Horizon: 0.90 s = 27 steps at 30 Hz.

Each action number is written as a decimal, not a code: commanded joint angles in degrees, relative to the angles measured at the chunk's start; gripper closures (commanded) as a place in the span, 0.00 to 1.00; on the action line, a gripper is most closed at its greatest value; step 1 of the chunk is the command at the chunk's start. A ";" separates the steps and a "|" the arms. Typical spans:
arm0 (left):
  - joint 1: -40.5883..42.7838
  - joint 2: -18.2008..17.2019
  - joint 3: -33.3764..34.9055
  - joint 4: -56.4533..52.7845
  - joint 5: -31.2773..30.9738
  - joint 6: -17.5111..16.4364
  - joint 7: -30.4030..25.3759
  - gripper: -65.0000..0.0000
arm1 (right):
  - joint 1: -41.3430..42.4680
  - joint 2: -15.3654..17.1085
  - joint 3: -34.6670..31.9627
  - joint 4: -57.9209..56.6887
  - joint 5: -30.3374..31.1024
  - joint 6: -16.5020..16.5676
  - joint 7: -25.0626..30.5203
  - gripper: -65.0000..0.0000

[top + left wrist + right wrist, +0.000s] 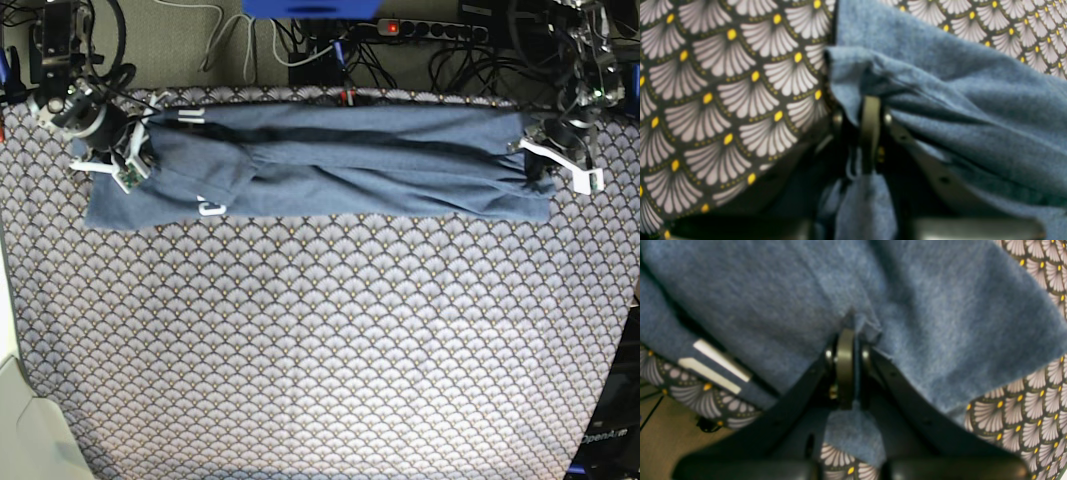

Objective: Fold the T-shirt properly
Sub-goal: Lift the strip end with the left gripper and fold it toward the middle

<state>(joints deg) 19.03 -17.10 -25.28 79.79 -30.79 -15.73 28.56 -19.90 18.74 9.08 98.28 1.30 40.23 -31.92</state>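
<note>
The long, heathered slate-blue cotton T-shirt (340, 165) lies as a band across the far edge of the scallop-patterned grey table (320, 340), long axis side to side. The left hand (537, 160) and the right hand (128, 165) each pinch one end, jaws clamped on cloth.

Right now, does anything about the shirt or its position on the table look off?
Yes. The T-shirt lies as a long band at the far edge of the table covering, rumpled with diagonal creases. White lettering peeks out near the robot's right end, so layers sit unevenly. Both grippers' jaws pinch the fabric at opposite ends.
</note>
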 commanded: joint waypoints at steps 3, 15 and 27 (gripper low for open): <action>0.89 0.00 0.44 -0.18 1.73 0.30 4.81 0.99 | 0.25 0.64 0.28 0.75 0.41 -0.23 0.93 1.00; 4.23 6.42 3.70 30.58 1.82 0.39 11.31 0.99 | 0.25 0.64 0.28 0.75 0.41 -0.23 0.93 1.00; 0.89 12.66 26.11 34.89 2.17 0.82 21.60 0.99 | 0.25 0.64 0.28 0.75 0.33 -0.23 0.85 1.00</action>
<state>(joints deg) 20.58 -4.51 0.95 113.78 -27.90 -14.76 51.31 -19.92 18.72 9.04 98.24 1.30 40.23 -31.90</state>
